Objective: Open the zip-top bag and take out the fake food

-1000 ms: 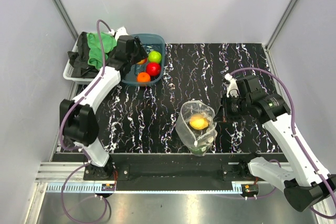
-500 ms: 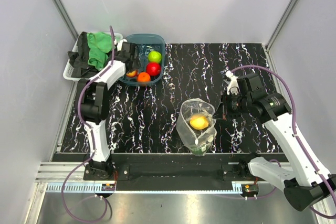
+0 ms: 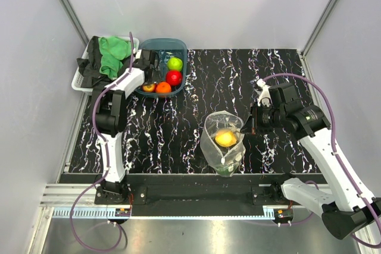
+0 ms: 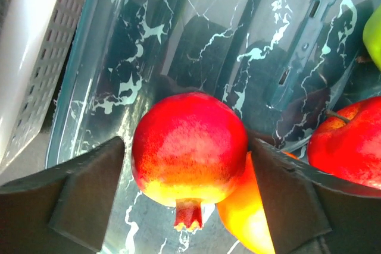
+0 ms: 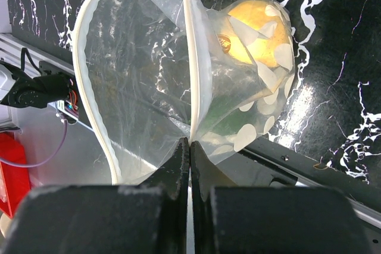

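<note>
Zip-top bag (image 3: 209, 142) is seen standing on the black marbled table (image 3: 286, 69), close to the near edge and a little right of centre, mouth gaping upward. Its rim is pinched at the right side by the right gripper (image 5: 189, 144), whose fingers are pressed together on the white zip strip. Two pieces of fake food are seen inside the bag: a yellow fruit (image 5: 253, 34) up against the dotted wall and a dark green fruit (image 5: 221, 124) lower down, partly hidden by folds of plastic.

Left gripper (image 4: 187, 147) is held over the teal tub (image 3: 167, 41) at the far left of the table, fingers spread wide apart. A peach-red pomegranate (image 4: 189, 159) sits between them; a slim gap is seen at the left finger, contact at the right finger cannot be told. The pomegranate is resting against an orange fruit (image 4: 250, 218). A red apple (image 4: 348, 141) and a lime green fruit (image 4: 374, 34) are also lying in the tub.

A white basket (image 3: 80, 82) is placed just left of the tub, with a green cloth (image 3: 113, 49) and a black cloth (image 3: 89, 66) piled in it.
</note>
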Action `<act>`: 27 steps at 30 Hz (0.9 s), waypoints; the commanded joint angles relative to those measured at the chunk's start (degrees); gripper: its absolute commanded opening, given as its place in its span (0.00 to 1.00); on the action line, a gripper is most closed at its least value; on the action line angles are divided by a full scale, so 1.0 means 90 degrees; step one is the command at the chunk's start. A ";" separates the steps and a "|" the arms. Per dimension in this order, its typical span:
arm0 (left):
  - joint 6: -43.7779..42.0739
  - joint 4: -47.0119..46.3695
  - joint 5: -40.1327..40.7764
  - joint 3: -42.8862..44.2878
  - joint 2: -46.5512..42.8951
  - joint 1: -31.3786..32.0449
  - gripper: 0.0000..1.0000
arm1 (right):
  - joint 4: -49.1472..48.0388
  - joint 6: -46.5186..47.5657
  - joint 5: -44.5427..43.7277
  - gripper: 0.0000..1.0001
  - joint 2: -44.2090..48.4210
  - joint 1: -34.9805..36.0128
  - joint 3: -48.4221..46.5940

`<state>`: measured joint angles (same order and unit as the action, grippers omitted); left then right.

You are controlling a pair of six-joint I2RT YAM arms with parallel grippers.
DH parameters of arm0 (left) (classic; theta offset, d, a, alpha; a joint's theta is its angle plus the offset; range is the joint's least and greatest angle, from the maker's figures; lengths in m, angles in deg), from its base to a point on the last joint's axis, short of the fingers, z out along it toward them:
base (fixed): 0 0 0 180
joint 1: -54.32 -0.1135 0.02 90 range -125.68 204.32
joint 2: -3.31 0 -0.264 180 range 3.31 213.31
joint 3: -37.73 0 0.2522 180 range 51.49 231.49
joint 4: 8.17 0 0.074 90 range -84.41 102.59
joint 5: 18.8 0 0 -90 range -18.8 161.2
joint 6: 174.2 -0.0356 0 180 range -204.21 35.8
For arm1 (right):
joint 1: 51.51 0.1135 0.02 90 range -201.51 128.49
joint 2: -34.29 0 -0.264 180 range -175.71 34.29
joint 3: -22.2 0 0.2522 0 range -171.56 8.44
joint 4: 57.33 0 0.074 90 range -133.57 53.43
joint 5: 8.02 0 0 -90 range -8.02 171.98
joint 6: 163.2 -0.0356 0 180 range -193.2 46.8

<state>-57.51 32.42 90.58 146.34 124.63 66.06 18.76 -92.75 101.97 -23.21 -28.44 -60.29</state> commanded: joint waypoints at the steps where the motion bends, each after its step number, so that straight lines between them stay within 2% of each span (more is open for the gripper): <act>1: -0.0281 -0.0041 -0.0267 0.0126 -0.0686 -0.0036 0.95 | -0.0158 0.0228 0.0005 0.00 -0.0047 -0.0034 -0.0166; 8: -0.0105 0.0183 -0.0863 -0.0313 -0.1925 0.0120 0.96 | -0.0206 0.0219 0.0221 0.00 -0.0155 -0.0034 -0.0157; 13: 0.0215 0.0251 -0.1702 -0.1025 -0.3407 0.0793 0.90 | 0.0008 0.0336 0.0201 0.00 -0.0233 -0.0034 -0.0137; 15: 0.0372 0.0251 -0.2016 -0.1483 -0.3868 0.1368 0.87 | 0.0116 0.0365 0.0201 0.00 -0.0310 -0.0034 -0.0146; 19: 0.1152 0.0251 -0.1860 -0.2217 -0.5010 0.2618 0.81 | 0.0077 0.0385 0.0191 0.00 -0.0379 -0.0034 -0.0040; 20: 0.1309 0.0251 -0.1860 -0.2315 -0.5148 0.3065 0.77 | 0.0067 0.0385 0.0182 0.00 -0.0437 -0.0034 -0.0010; 22: 0.1864 0.0174 -0.1734 -0.2598 -0.5402 0.3536 0.73 | 0.0077 0.0366 0.0220 0.00 -0.0506 -0.0034 -0.0029; 23: 0.1983 0.0096 -0.1549 -0.2686 -0.5597 0.4051 0.71 | 0.0067 0.0366 0.0269 0.00 -0.0555 -0.0034 -0.0058; 27: 0.2228 -0.0100 -0.0904 -0.2551 -0.5628 0.5323 0.60 | 0.0116 0.0220 0.0318 0.00 -0.0614 -0.0034 -0.0195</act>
<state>-42.88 34.80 76.85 122.27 75.32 106.17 19.52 -90.56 103.13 -28.41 -28.46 -60.33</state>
